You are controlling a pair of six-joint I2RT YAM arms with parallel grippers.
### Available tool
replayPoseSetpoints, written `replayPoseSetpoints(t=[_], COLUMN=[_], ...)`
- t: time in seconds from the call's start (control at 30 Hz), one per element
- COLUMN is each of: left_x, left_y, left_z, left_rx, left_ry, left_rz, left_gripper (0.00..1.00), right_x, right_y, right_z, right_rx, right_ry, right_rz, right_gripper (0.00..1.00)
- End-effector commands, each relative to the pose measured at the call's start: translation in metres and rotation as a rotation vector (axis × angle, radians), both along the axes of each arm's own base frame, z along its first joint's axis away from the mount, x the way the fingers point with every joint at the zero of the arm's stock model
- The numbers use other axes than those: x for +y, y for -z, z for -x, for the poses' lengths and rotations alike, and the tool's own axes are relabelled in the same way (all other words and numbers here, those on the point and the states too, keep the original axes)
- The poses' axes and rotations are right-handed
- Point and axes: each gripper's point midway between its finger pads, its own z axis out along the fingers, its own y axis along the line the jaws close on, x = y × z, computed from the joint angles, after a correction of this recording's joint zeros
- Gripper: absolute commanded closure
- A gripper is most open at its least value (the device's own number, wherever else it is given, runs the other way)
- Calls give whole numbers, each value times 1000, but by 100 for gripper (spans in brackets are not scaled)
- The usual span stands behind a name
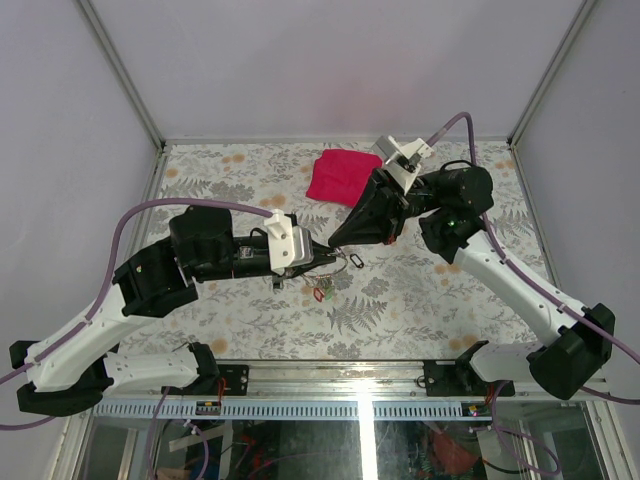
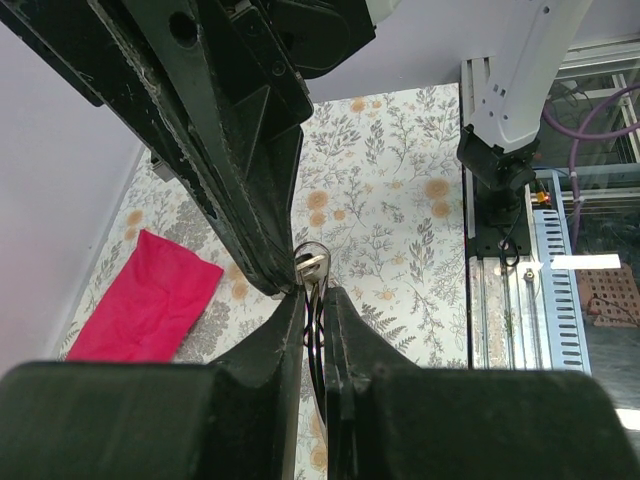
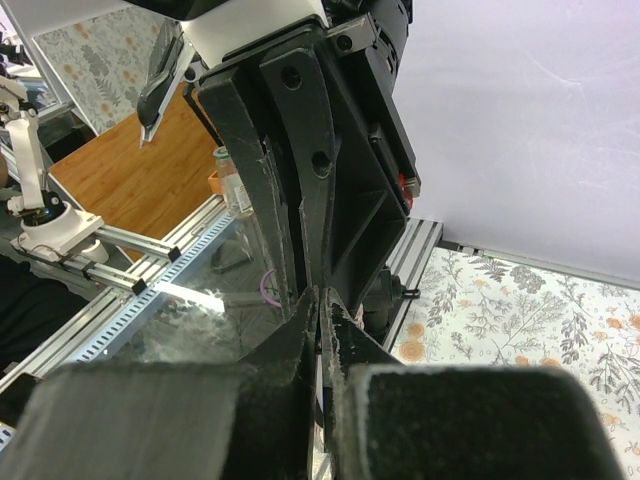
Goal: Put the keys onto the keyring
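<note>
My left gripper point(image 1: 318, 249) and right gripper point(image 1: 332, 242) meet tip to tip above the middle of the table. In the left wrist view the left gripper point(image 2: 315, 292) is shut on the thin silver keyring point(image 2: 311, 249), which stands edge-on between its fingers. A small silver key point(image 2: 312, 265) sticks out at the tip of the right gripper point(image 2: 283, 286), against the ring. The right gripper point(image 3: 320, 298) is shut; its hold is mostly hidden. Other keys hang from the ring below the grippers: one with a black tag point(image 1: 355, 262), others with red and green tags point(image 1: 321, 292).
A red cloth point(image 1: 340, 175) lies at the back of the table, also seen in the left wrist view point(image 2: 145, 300). The table has a floral cover point(image 1: 420, 300). A metal rail point(image 1: 360, 378) runs along the near edge between the arm bases.
</note>
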Motion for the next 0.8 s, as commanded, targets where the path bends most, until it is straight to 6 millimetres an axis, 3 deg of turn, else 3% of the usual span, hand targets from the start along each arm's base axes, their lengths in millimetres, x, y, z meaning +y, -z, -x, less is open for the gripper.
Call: replayPoseSetpoints(t=[0.0,0.77], left_x=[6,15], left_y=[-30,-38], left_z=[-3,-11], left_rx=[-73,-102], left_ry=[-26,-89], left_rz=[74,96], left_gripper=[100,100], right_x=[-3,-7], right_y=[-4,7], right_z=[15,31], right_rx=[-45,6], right_ry=[-66,-148], right_rz=[6,72], right_gripper=[100,100])
